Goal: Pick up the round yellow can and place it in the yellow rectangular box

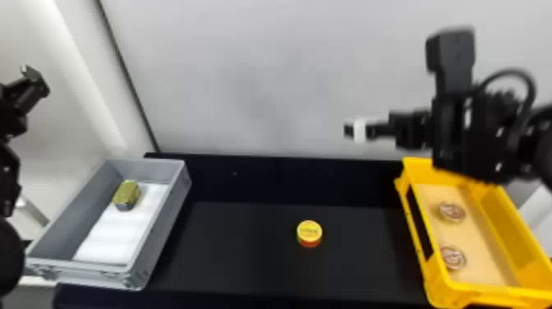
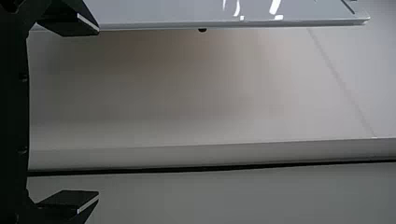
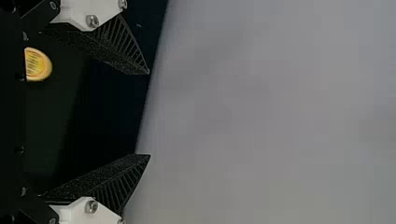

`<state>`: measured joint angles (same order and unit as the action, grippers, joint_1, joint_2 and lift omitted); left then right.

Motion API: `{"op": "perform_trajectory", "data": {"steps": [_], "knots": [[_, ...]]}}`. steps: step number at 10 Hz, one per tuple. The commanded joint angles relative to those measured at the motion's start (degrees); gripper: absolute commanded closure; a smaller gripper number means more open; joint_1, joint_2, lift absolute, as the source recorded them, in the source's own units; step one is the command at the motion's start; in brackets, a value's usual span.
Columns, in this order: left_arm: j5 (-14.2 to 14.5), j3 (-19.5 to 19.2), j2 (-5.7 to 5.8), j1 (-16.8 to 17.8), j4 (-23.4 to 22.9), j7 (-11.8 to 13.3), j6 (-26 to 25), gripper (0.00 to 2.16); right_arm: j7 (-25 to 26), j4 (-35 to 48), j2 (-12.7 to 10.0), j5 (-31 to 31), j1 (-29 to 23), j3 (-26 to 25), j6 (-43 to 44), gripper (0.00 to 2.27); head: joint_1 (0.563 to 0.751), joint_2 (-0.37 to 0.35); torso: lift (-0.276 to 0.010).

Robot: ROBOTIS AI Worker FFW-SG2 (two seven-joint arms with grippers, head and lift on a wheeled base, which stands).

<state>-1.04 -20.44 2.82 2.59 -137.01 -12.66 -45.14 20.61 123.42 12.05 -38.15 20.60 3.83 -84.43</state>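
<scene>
Round yellow can (image 1: 309,233) is standing upright on the black table (image 1: 246,254), between the grey box (image 1: 164,230) and the yellow rectangular box (image 1: 451,294). Handling, by estimate: stiff, fairly light, possibly slick; opposite sides, square across the middle, are offering the best hold. Right gripper (image 3: 149,113) is hanging high, fingers spread, gripping nothing. Left gripper (image 2: 98,113) is hanging far left, likewise open and empty.

Yellow is being shown atop the round can (image 1: 309,231), red below. Yellow is also being displayed by the rectangular box (image 1: 505,296), grey by the other box (image 1: 163,234), black by the table (image 1: 246,246); reddish rings are apparently being shown on two pale discs (image 1: 452,212).
</scene>
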Motion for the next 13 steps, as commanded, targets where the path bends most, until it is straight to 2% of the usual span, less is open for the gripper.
{"op": "perform_trajectory", "data": {"steps": [1,2,4,6,7,8,9,10,12,13], "knots": [[0.3,0.1,-0.09,-0.1,0.2,0.0,0.2,0.05,2.1,-5.0,0.3,-8.9,-5.8,-1.0,-0.7,0.16,0.694,0.054,-0.003],[0.3,0.3,-0.09,-0.1,0.4,0.0,0.5,0.05,4.5,-6.9,0.5,-12.1,-6.8,-0.8,-1.0,0.16,0.694,0.054,-0.003],[0.3,0.3,-0.01,-0.1,0.7,0.0,0.9,0.05,4.7,-13.1,0.8,-15.6,-6.7,-1.4,-4.3,0.16,0.694,0.054,-0.003],[0.3,0.7,-0.36,-0.2,1.5,0.1,1.9,0.05,4.7,-18.4,4.0,-18.4,-6.2,2.7,-3.2,0.15,0.694,0.054,-0.003],[0.5,0.7,-0.53,-0.2,1.7,0.3,2.1,0.05,3.6,-21.3,5.3,-18.3,-6.2,4.6,-1.3,0.13,0.694,0.054,-0.003],[0.6,0.8,-0.62,-0.2,1.7,0.5,2.4,0.05,-5.0,-25.8,6.9,-15.5,-6.0,8.0,4.6,0.12,0.694,0.054,-0.003],[0.6,0.8,-0.80,-0.1,1.9,0.6,2.8,0.05,-16.4,-30.6,7.2,-7.8,-5.0,12.1,9.8,0.13,0.694,0.054,-0.003],[0.6,1.1,-0.89,0.0,2.2,0.8,2.9,0.05,-26.1,-33.2,5.5,3.5,-4.7,13.5,14.3,0.12,0.694,0.054,-0.003],[0.5,1.4,-0.89,0.0,2.4,1.1,3.5,0.05,-43.9,-40.3,-0.8,28.3,-3.6,11.7,20.9,0.12,0.694,0.054,-0.003],[0.5,1.5,-0.80,0.1,2.4,1.2,3.8,0.05,-50.6,-44.7,-3.9,40.0,-2.0,10.9,25.7,0.12,0.694,0.054,-0.003]]}}
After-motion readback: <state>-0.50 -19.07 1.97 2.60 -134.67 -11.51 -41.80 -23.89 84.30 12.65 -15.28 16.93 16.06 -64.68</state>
